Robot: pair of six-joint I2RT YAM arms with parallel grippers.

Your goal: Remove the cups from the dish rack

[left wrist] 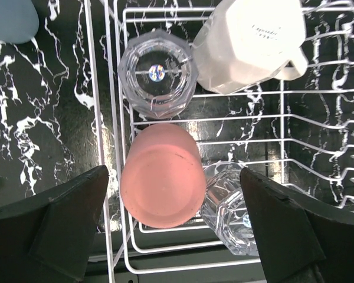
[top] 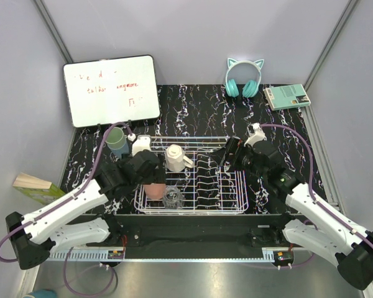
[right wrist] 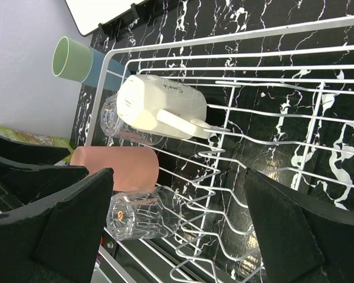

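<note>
The left gripper (left wrist: 174, 174) hung with its jaws wide apart directly over the pink cup (left wrist: 162, 183) in the dish rack (top: 202, 212). The cup looked like light, stiff plastic, likely slick, and best pinched across its sides. A fragile clear glass (left wrist: 230, 212) stood just beside it. Beyond was the cream mug (left wrist: 251, 41), its print unreadable. The right gripper (right wrist: 178, 177) gaped empty. Farthest off, the whiteboard (top: 112, 90) read "anymore".

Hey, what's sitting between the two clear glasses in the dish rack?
The pink cup. The left wrist view shows it between the glass beside the cream mug and the other glass.
</note>
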